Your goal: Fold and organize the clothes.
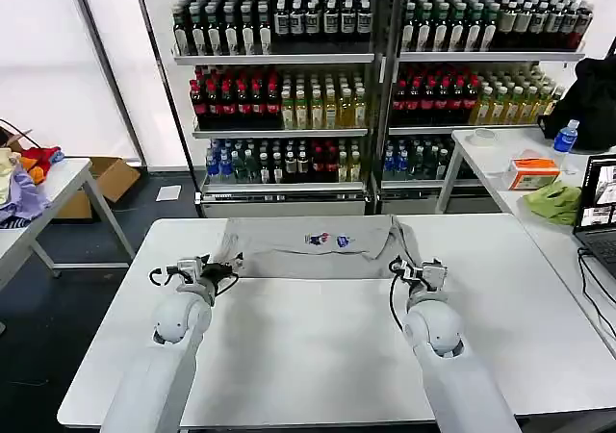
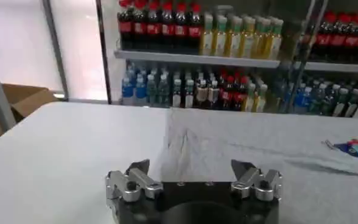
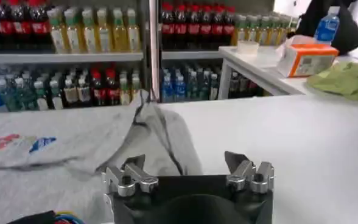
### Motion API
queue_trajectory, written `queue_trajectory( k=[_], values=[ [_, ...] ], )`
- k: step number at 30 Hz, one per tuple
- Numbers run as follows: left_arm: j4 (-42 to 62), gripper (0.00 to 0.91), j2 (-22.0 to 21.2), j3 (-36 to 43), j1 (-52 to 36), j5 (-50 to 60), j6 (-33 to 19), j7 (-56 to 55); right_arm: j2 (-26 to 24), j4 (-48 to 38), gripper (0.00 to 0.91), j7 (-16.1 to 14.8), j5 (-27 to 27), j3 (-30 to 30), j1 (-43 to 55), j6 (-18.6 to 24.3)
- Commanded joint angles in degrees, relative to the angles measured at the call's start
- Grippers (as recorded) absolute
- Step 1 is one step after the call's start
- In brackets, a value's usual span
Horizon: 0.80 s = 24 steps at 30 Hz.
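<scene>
With the grey T-shirt (image 1: 313, 248) spread flat across the far half of the table (image 1: 318, 356), I'd ease the left gripper (image 1: 195, 268) and right gripper (image 1: 423, 271), both spread open and empty, onto what look like the sleeve edges, pinching both evenly.

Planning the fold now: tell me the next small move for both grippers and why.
Probably lower both to pinch the near hem. The light grey cotton T-shirt lies flat on the white table; the left gripper and right gripper sit open at its near corners, holding nothing.
</scene>
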Motion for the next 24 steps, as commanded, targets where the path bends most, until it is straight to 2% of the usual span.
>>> queue_trajectory(
  k=[1, 2, 4, 5, 6, 7, 9, 12, 24],
  values=[
    [2.53, 0.806, -0.03, 0.28, -0.78, 0.43, 0.67, -0.01, -0.18, -0.87, 0.907, -0.07, 0.25, -0.15, -0.31, -0.41],
    [2.68, 0.806, -0.05, 0.28, -0.80, 0.48, 0.67, -0.02, -0.18, -1.13, 0.907, -0.10, 0.26, -0.12, -0.31, -0.40],
    [2.89, 0.665, -0.04, 0.31, -0.81, 0.59, 0.67, 0.01, -0.20, -1.48, 0.746, -0.16, 0.31, -0.08, -0.26, -0.40],
    [2.99, 0.564, -0.02, 0.35, -0.78, 0.62, 0.67, 0.04, -0.22, -1.67, 0.383, -0.21, 0.32, -0.07, -0.21, -0.40],
    [3.01, 0.504, -0.02, 0.36, -0.73, 0.69, 0.67, 0.04, -0.21, -1.96, 0.181, -0.26, 0.36, -0.06, -0.15, -0.40],
    [3.02, 0.202, 0.00, 0.37, -0.66, 0.74, 0.67, 0.05, -0.14, -2.11, 0.000, -0.26, 0.48, -0.06, -0.13, -0.39],
    [2.94, 0.050, 0.03, 0.44, -0.48, 0.85, 0.67, 0.11, -0.10, -2.35, 0.000, -0.32, 0.51, -0.20, -0.21, -0.38],
    [2.65, 0.010, 0.21, 0.82, 0.13, 1.09, 0.68, 0.31, 0.18, -2.52, 0.000, -0.59, 0.55, -0.55, -0.58, -0.38],
    [-0.15, 0.010, 1.12, 1.26, 4.67, 2.71, 0.62, 1.53, 1.54, -0.56, 0.000, -0.95, 0.60, -0.09, -3.42, -0.36]
  ],
)
